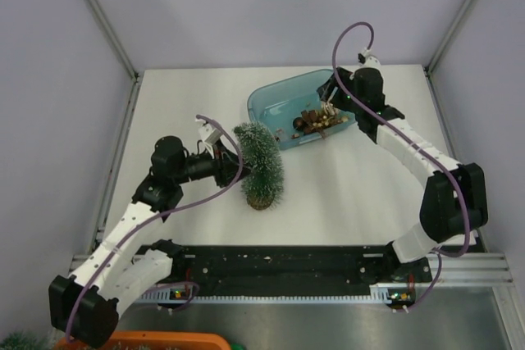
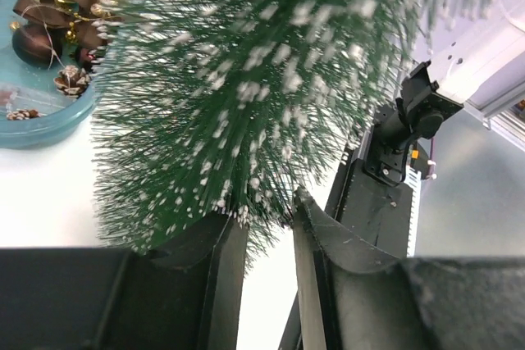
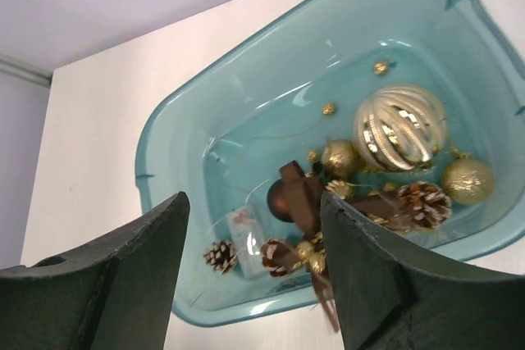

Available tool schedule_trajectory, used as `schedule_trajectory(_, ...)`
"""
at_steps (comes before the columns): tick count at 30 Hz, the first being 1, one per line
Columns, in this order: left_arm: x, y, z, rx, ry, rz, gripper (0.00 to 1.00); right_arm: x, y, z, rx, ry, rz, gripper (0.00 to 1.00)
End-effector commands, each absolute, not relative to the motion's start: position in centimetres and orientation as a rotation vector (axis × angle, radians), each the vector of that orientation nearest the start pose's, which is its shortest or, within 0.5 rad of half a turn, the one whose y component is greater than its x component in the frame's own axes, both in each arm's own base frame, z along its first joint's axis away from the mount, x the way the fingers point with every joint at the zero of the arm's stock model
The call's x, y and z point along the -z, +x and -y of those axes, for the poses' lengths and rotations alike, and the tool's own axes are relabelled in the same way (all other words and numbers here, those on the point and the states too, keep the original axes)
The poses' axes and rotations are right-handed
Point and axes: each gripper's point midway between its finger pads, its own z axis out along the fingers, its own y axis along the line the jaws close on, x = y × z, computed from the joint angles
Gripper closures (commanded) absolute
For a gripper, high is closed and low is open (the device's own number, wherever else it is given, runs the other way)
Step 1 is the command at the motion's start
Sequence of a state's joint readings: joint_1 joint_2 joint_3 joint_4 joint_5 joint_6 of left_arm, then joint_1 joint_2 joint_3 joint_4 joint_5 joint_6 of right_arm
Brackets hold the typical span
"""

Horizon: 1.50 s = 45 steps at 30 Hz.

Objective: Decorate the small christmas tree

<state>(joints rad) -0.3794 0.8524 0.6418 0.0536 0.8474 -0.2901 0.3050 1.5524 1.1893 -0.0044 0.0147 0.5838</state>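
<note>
Table (image 1: 344, 194) white, with walls around it. Left arm (image 1: 131, 219) reached in from the left, right arm (image 1: 418, 153) curved up to the far right. Blue tray (image 1: 271, 104) sat at the far centre of the table. Tree (image 1: 261, 165) stood on its brown base just in front of the tray's near left corner, about mid-table, leaning slightly. Left gripper (image 2: 262, 211) was against the tree's left side at mid height. Its jaws were narrowly parted with bristle tips in the mouth; couldn't tell if they were pinching or just touching. Right gripper (image 3: 253, 202) hung over the tray's right end, jaws spread wide, holding nothing. Ornaments were piled at the tray's right end. The striped gold ball (image 3: 399, 127) was the biggest, with a glitter gold ball (image 3: 468, 179) just beside it. A brown bow (image 3: 299, 190) lay over a dark brown ball (image 3: 277, 200). A frosted pine cone (image 3: 424, 202) sat between the bow and the glitter ball. A smaller cone (image 3: 220, 254) lay apart, to the left in the wrist view. A few tiny gold beads (image 3: 380, 66) were loose on the tray floor.
</note>
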Motion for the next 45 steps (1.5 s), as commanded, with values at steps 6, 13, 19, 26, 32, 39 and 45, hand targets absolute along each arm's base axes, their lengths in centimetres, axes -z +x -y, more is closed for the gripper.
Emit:
schedule_trajectory(6, -26.7, 20.4, 22.5, 1.179, 0.744, -1.644, 0.51, -21.0, 42.9, -25.2, -0.667, 0.149, -2.059, 0.34)
schedule_trajectory(13, -26.6, 18.3, 22.1, 1.213, 0.791, -1.684, 0.01, -19.5, 42.5, -28.2, -0.696, 0.134, -2.102, 0.33)
schedule_trajectory(19, -26.6, 16.8, 21.4, 1.178, 0.834, -1.687, 0.01, -17.2, 43.4, -29.6, -0.725, 0.168, -2.145, 0.34)
schedule_trajectory(26, -27.6, 15.5, 20.2, 1.088, 0.860, -1.682, 0.01, -14.2, 44.5, -31.9, -0.761, 0.184, -2.192, 0.43)
schedule_trajectory(32, -28.7, 14.8, 19.3, 1.024, 0.871, -1.683, 0.01, -12.9, 44.9, -32.9, -0.770, 0.195, -2.213, 0.53)
schedule_trajectory(39, -29.1, 14.6, 18.9, 0.998, 0.862, -1.692, 0.01, -14.6, 45.3, -33.3, -0.801, 0.199, -2.165, 0.85)
schedule_trajectory(45, -31.2, 14.6, 18.2, 0.928, 0.871, -1.648, 0.01, -18.9, 45.8, -33.1, -0.784, 0.139, -2.101, 1.00)
